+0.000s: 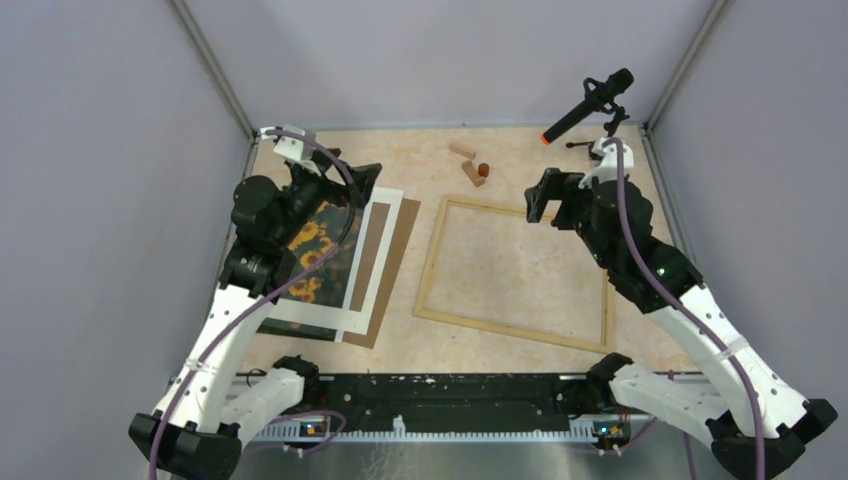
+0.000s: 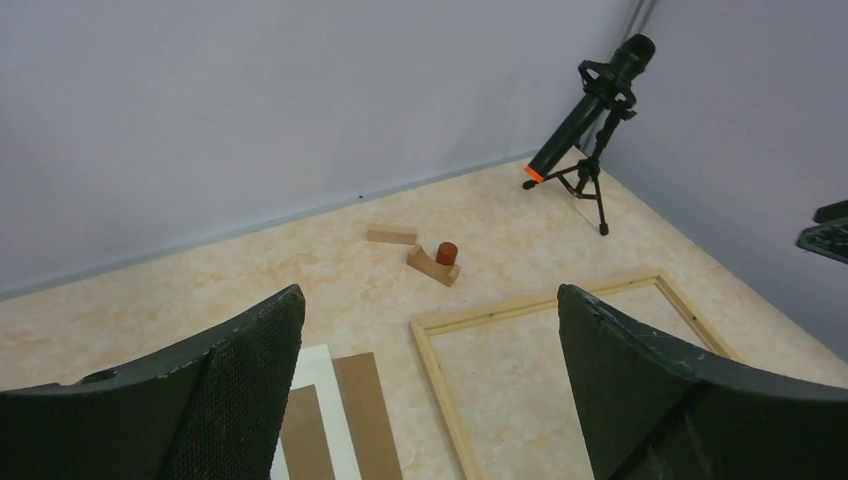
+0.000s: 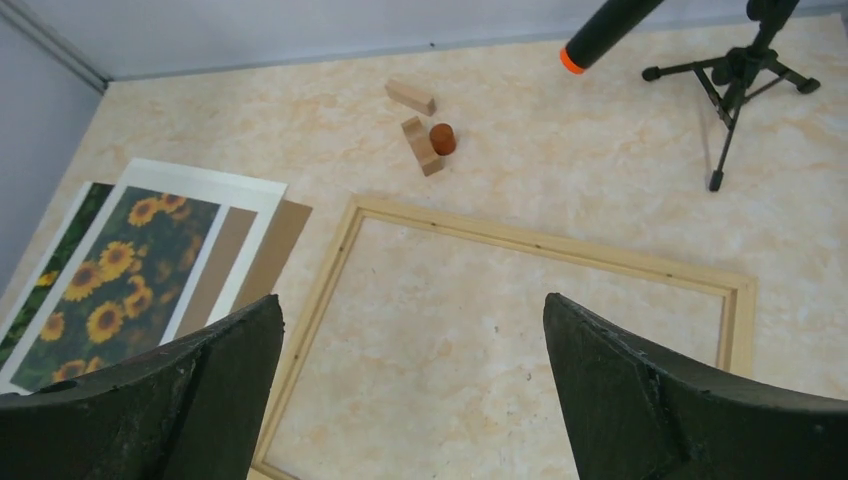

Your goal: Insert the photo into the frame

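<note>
Farthest left we see the left gripper [image 1: 362, 185] hanging over the far end of a flat stack, its two black fingers [image 2: 250, 380] spread wide with nothing between them. Below it lies the rectangular print of yellow-orange sunflowers on dark green [image 3: 125, 275], flat on the beige marbled table [image 1: 520, 270]. It shows through the opening of a white mat border [image 3: 205, 185], and a strip of it reaches out past the mat's left side. A plain brown backing board [image 3: 285, 235] sticks out on the right of the mat. Near it, but apart, lies the large thin light-wood rectangular frame [image 3: 550, 245], flat, with the tabletop showing inside its rails. Beyond the frame's far rail we find two small wooden blocks [image 3: 410, 97] and a small red-brown cylinder [image 3: 443, 138] touching one of them. The right gripper [image 3: 412, 300] hangs above the frame's far right part, fingers [image 3: 640, 390] wide apart and holding nothing. In the far right corner stands a black microphone with an orange tip [image 1: 588, 105] on a small tripod.
</note>
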